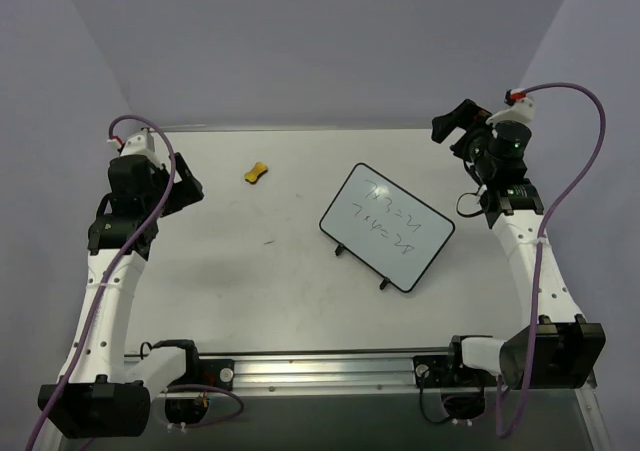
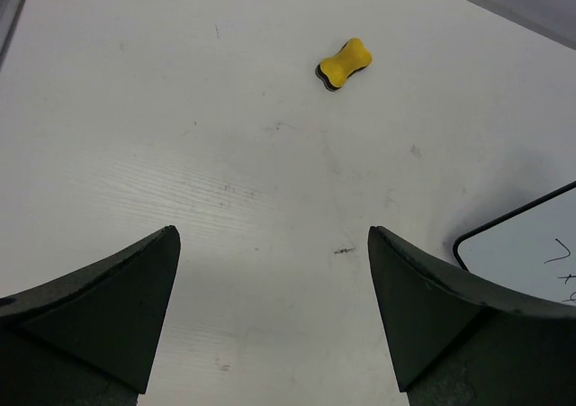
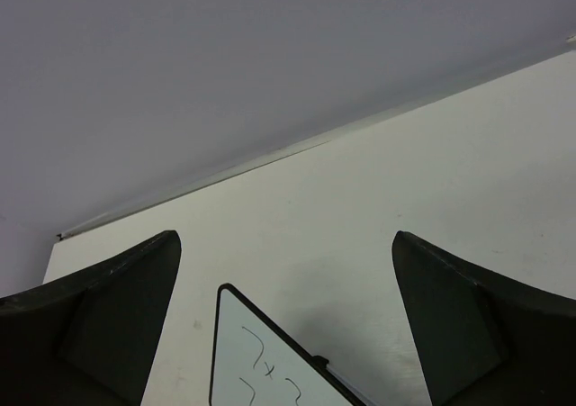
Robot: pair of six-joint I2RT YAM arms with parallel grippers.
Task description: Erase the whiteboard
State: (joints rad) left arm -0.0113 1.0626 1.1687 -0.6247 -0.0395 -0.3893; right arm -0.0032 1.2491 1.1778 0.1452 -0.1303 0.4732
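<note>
Scuffed white table (image 1: 250,281) bears rounded whiteboard (image 1: 388,226), bone-shaped eraser (image 1: 257,172); left claw (image 2: 272,235), right claw (image 3: 285,237) gape wide.

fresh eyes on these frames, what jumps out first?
The whiteboard lies skewed right of centre on the table, with dark handwriting across it, not yet erased. A small yellow eraser sits alone farther back and to the left, touching nothing. The left gripper and right gripper are both open and empty, one at each side of the table.
</note>
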